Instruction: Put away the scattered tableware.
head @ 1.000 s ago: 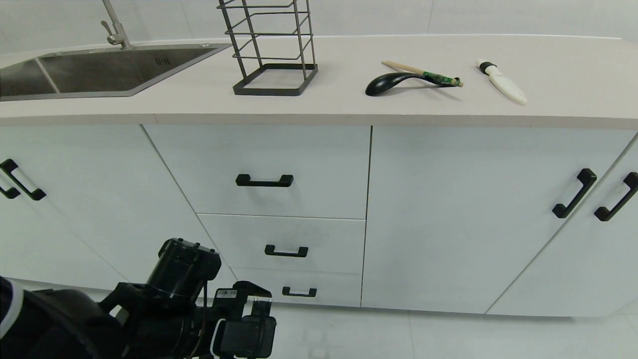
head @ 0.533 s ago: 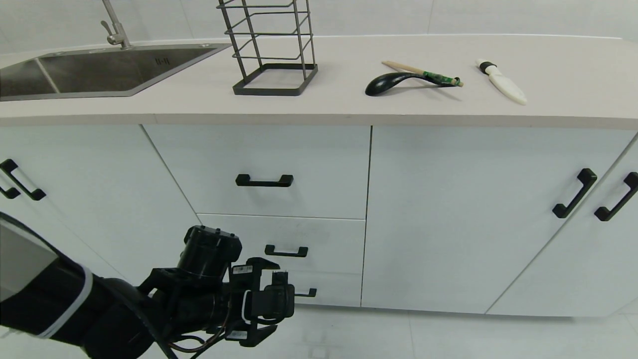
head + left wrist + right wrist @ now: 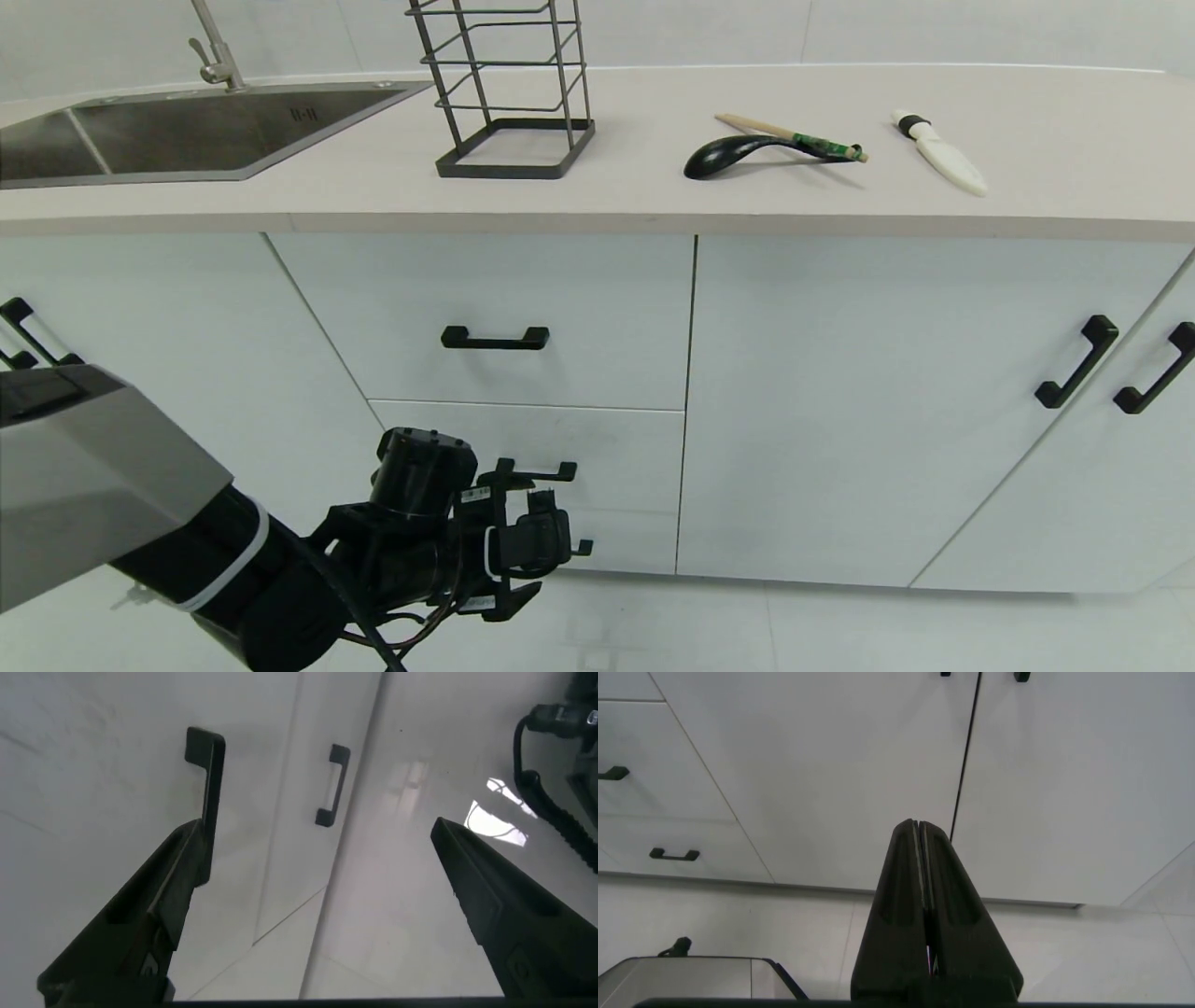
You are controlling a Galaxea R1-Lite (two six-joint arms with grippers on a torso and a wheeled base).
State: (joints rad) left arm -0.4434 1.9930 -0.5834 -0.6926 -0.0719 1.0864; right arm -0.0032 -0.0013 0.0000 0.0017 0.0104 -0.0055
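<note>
On the countertop (image 3: 616, 187) lie a black spoon (image 3: 724, 155), a pair of chopsticks (image 3: 794, 137) resting across its handle, and a white knife (image 3: 938, 157) further right. My left gripper (image 3: 546, 537) (image 3: 318, 831) is low in front of the drawer stack, open and holding nothing, between the middle drawer handle (image 3: 537, 469) and the bottom one (image 3: 583, 548). In the left wrist view one drawer handle (image 3: 206, 765) is close by one finger and another handle (image 3: 332, 784) is farther off. My right gripper (image 3: 920, 835) is shut and holds nothing, facing white cabinet doors.
A black wire rack (image 3: 509, 93) stands on the counter left of the spoon, and a steel sink (image 3: 187, 126) with a tap is at the far left. The top drawer handle (image 3: 495, 338) is above my left gripper. Cabinet door handles (image 3: 1074, 362) are on the right.
My left arm has moved right and forward, bringing its gripper up to the lower drawer handles. The tableware has not moved.
</note>
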